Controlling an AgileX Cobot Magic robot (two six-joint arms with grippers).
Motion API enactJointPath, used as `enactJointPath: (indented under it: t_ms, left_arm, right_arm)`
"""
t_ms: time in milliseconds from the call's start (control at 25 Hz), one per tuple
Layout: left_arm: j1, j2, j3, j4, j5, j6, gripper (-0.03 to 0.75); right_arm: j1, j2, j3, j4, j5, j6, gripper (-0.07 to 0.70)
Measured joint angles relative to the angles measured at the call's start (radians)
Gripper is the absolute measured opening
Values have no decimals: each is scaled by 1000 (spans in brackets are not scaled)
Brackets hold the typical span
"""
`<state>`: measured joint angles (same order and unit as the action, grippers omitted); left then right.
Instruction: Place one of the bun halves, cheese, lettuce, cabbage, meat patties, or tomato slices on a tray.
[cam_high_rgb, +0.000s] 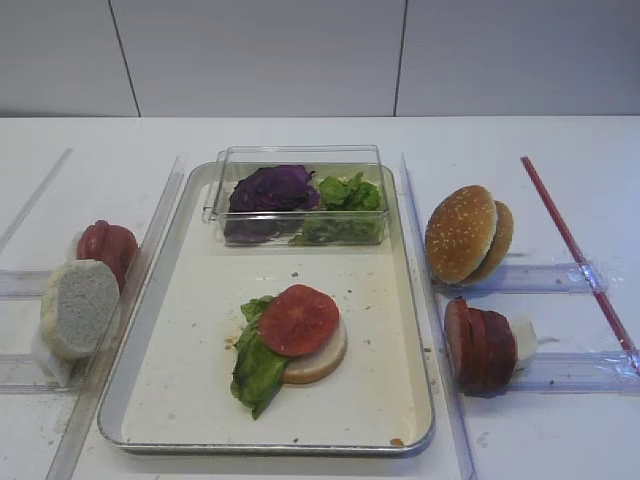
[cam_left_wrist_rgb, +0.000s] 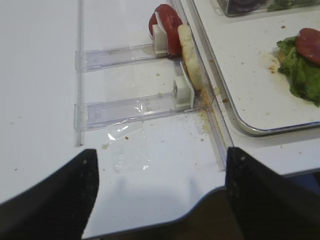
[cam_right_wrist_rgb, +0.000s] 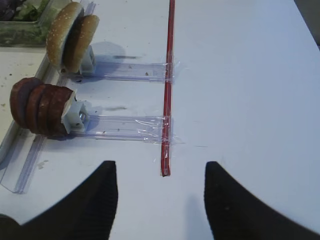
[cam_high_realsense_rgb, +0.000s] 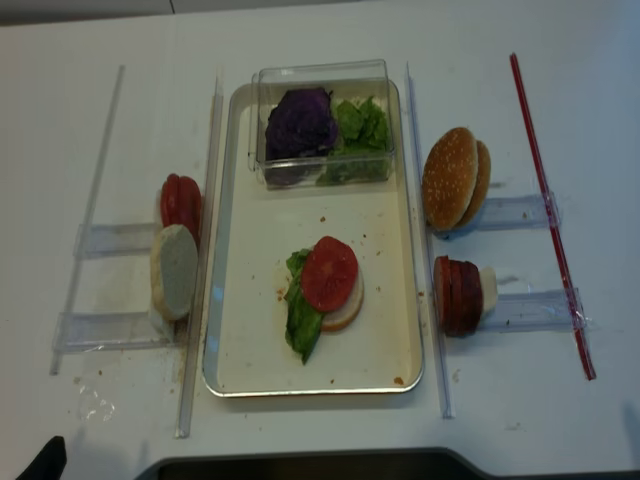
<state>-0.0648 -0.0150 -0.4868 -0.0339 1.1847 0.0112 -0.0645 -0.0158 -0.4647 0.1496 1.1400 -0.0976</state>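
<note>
Tomato slice (cam_high_rgb: 298, 319) tops lettuce (cam_high_rgb: 256, 368) and bun half (cam_high_rgb: 322, 358) — on tray (cam_high_rgb: 190, 400).

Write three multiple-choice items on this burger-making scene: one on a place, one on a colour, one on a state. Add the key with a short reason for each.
1. Where does the clear plastic box stand?
A. On the far end of the tray
B. On the table right of the tray
C. On top of the sesame buns

2. What colour is the cabbage in the box?
A. Orange
B. Dark purple
C. White

3. How is the stack on the tray built?
A. A meat patty alone
B. A tomato slice on lettuce on a pale bun half
C. A sesame bun closing it

Key: 1 A, the box sits inside the rim at the far end. 2 B, purple leaves lie beside green ones. 3 B, the red slice tops the stack, with the leaf and the bun showing under it.
</note>
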Motion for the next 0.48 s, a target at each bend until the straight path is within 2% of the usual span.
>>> enactJointPath:
  t_ms: [480]
  left_arm:
    - [0,0,2,0,0,0,486]
  right_arm:
    - [0,0,0,0,0,0,408]
